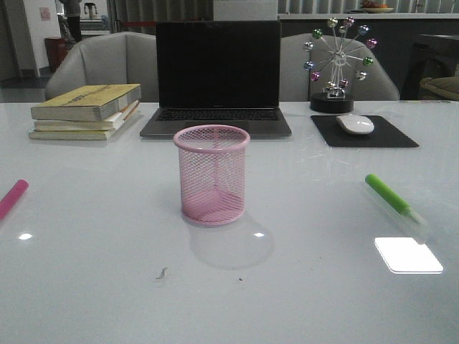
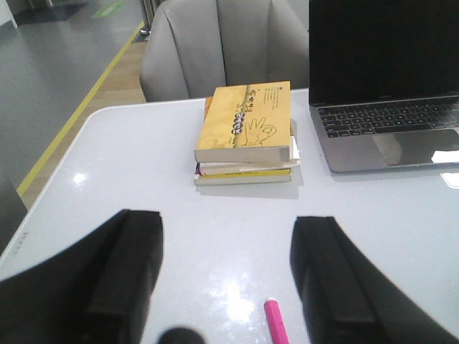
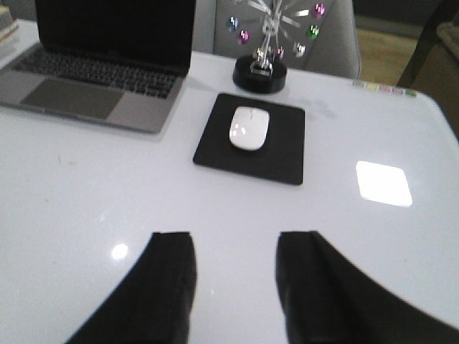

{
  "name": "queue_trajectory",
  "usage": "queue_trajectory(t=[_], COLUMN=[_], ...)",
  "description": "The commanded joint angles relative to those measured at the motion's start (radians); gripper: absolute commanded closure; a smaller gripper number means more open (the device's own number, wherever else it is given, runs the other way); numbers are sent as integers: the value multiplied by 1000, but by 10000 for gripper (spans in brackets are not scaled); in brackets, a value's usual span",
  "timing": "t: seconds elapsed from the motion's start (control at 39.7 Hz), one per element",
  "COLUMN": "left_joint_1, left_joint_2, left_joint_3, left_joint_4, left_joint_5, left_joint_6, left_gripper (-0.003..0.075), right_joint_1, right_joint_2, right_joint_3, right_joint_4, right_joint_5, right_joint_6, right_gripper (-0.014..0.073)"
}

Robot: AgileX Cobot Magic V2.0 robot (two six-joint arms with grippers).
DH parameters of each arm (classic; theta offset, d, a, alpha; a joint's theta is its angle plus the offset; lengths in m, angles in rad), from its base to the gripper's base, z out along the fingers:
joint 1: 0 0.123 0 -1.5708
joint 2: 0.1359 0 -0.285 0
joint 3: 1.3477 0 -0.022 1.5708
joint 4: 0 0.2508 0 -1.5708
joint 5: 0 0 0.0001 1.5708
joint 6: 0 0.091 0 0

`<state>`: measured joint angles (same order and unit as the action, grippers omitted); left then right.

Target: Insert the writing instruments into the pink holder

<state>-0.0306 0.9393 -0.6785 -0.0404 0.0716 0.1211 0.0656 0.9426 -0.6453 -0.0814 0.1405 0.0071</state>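
Observation:
The pink holder stands upright and empty at the middle of the table, in front of the laptop. A lime green marker with a pale cap lies flat at the right. At the left edge lies the magenta pink marker; its tip also shows in the left wrist view. My left gripper is open above the table, the pink tip lying between its fingers and nearer the right one. My right gripper is open over bare table. Neither gripper appears in the front view.
An open laptop sits behind the cup. A stack of books lies at the back left. At the back right are a white mouse on a black pad and a ferris-wheel ornament.

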Motion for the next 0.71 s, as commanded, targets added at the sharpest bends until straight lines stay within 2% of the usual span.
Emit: queue_trajectory(t=[0.0, 0.2, 0.3, 0.45, 0.68], left_joint_1=[2, 2, 2, 2, 2], left_joint_2=[17, 25, 25, 25, 25], left_joint_3=[-38, -38, -38, -38, -38], left_joint_4=[-14, -14, -14, -16, -16], left_joint_5=[-84, -104, -122, -120, -110], left_joint_6=[-13, -13, -13, -13, -13], left_gripper=[251, 253, 253, 253, 253], right_joint_1=[-3, -3, 1, 1, 1], right_joint_2=[36, 118, 125, 181, 369], right_joint_3=[-39, -39, -42, -118, -324], right_joint_4=[-14, -10, 62, 87, 81], right_joint_5=[-37, -47, -36, 124, 292], right_joint_6=[1, 2, 2, 2, 1], right_gripper=[99, 101, 105, 105, 105])
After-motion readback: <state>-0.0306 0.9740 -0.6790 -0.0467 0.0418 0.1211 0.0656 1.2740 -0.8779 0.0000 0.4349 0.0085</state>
